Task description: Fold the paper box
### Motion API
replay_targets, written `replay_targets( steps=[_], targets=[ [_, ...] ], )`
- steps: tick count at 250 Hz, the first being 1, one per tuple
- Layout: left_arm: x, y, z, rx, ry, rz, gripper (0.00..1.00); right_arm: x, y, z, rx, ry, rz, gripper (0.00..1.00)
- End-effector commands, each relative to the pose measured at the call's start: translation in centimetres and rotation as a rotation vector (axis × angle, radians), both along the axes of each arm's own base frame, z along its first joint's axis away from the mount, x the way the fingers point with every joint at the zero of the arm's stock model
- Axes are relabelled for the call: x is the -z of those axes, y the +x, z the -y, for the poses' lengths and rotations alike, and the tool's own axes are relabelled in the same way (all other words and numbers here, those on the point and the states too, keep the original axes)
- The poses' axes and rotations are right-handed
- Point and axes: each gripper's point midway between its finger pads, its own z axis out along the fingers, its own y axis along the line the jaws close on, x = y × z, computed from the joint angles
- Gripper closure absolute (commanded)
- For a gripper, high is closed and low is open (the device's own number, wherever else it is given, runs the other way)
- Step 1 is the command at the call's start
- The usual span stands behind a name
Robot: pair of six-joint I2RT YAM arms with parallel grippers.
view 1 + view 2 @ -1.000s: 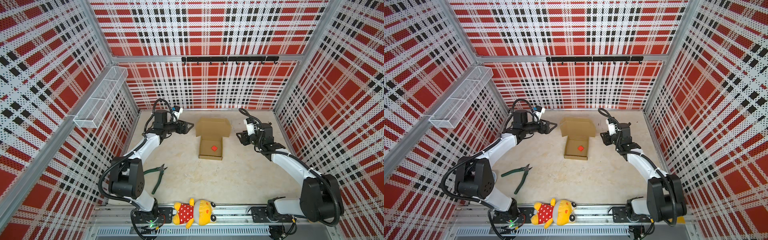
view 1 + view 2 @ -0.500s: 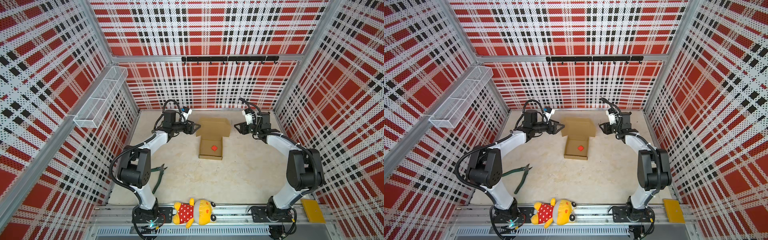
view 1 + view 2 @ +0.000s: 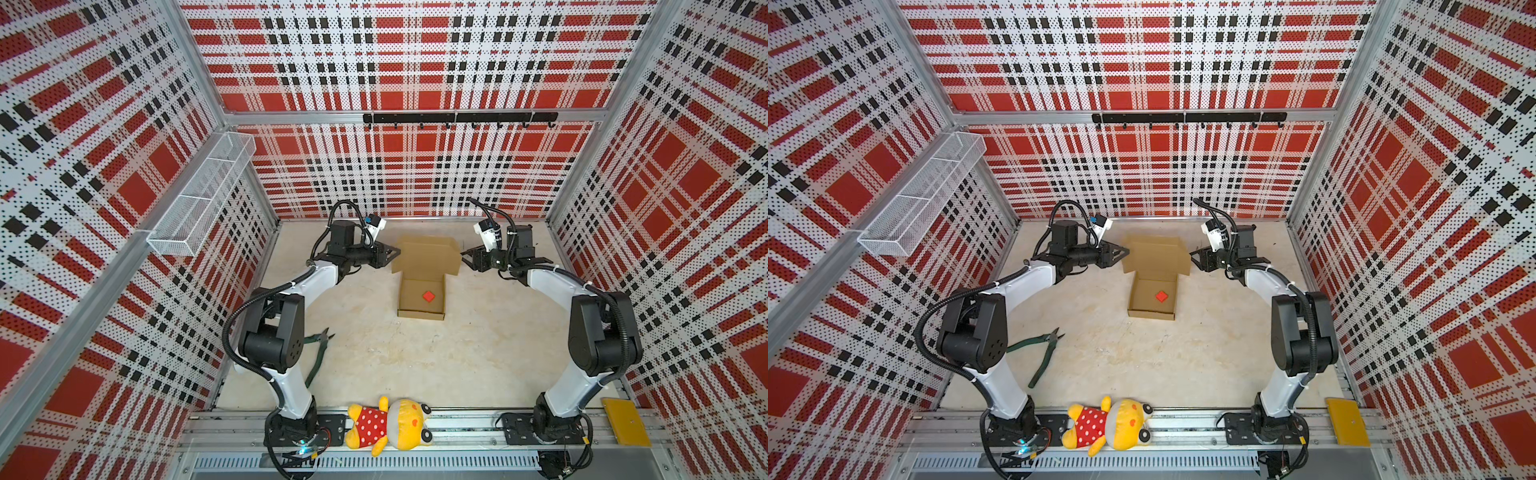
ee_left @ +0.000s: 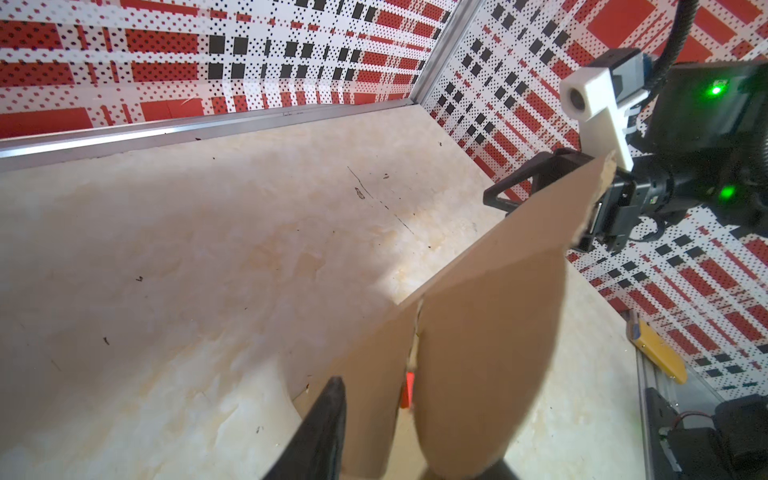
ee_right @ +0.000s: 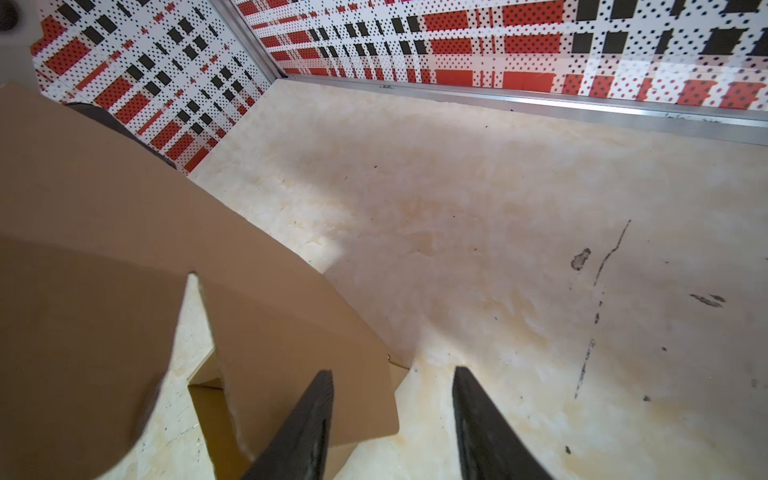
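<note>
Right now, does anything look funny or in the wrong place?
Yes. A yellow plush toy lies across the metal rail between the arm bases, and green pliers lie loose on the table. Neither seems needed for folding the paper box.

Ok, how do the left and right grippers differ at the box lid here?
The left gripper has the paper box's side flap between its fingers. The right gripper has mostly bare table between its own, the flap's edge by one finger. The left gripper is not yet clamped; the right gripper is plainly open. Shared: both reach the raised lid from opposite sides.
</note>
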Motion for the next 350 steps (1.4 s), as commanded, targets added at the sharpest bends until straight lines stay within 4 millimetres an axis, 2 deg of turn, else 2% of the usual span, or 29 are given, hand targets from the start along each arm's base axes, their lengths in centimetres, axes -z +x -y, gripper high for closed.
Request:
replay_targets(
  steps=[1, 100, 164, 190, 222, 286, 328, 350],
  targets=[
    [-2.0, -0.2, 0.2, 0.000, -0.017, 0.043, 0.66, -0.7, -1.2, -1.1, -0.053, -0.002, 0.047, 0.51],
    [-2.0, -1.1, 0.5, 0.008, -0.011, 0.045, 0.82, -0.8, -5.0, -3.3, -0.079, 0.011, 0.045, 0.50],
    [-1.4, -1.3, 1.0, 0.019, -0.008, 0.033, 0.82, -0.5, -8.2, -2.9, -0.094, -0.002, 0.051, 0.49],
    [-0.8, -1.2, 1.2, 0.023, -0.006, 0.020, 0.78, -0.5, -9.3, -2.9, -0.111, 0.007, 0.064, 0.49],
    [0.0, -1.4, 1.6, 0.028, 0.008, 0.014, 0.74, 0.0, -9.9, -2.9, -0.108, 0.014, 0.056, 0.49],
    [0.6, -1.9, 1.9, 0.025, 0.030, 0.015, 0.83, 0.4, -10.3, -3.2, -0.121, 0.025, 0.061, 0.49],
    [0.7, -1.9, 1.8, 0.021, 0.031, 0.014, 0.86, 1.1, -11.6, -3.6, -0.169, 0.019, 0.067, 0.49],
    [0.0, -2.0, 1.9, 0.024, 0.021, 0.020, 0.87, 0.9, -12.4, -4.0, -0.191, 0.045, 0.079, 0.47]
  ],
)
